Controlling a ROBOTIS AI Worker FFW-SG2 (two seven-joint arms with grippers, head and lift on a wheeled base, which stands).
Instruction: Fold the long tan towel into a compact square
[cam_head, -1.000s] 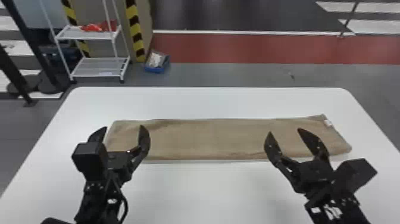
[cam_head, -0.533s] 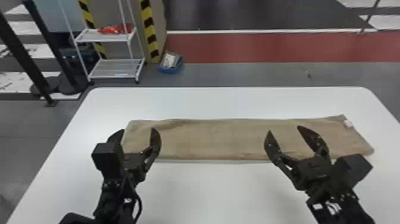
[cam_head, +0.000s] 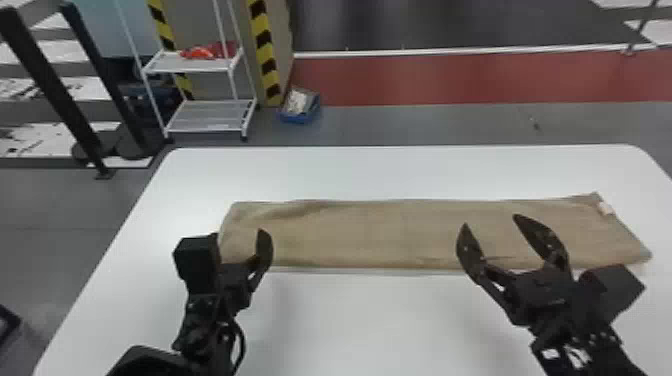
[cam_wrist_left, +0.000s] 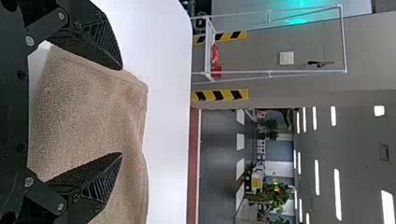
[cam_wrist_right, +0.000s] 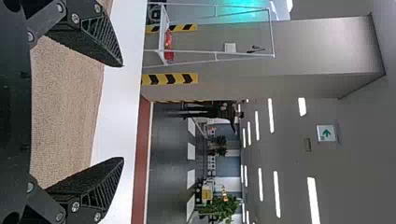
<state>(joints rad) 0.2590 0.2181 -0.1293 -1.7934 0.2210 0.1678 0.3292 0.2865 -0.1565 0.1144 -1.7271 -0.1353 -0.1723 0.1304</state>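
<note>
Head view: towel (cam_head: 370, 232) behind right hand (cam_head: 491, 221).

I'm in what looks like a workshop or lab hall, with yellow-black hazard stripes (cam_head: 265, 50), a white rack (cam_head: 207, 117), red floor band (cam_head: 450, 80) and green arrow sign (cam_wrist_right: 326, 133).

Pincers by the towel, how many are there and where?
2. The left pincer is open at the left end of the tan towel; the right pincer is open too, right of the towel's middle.
</note>
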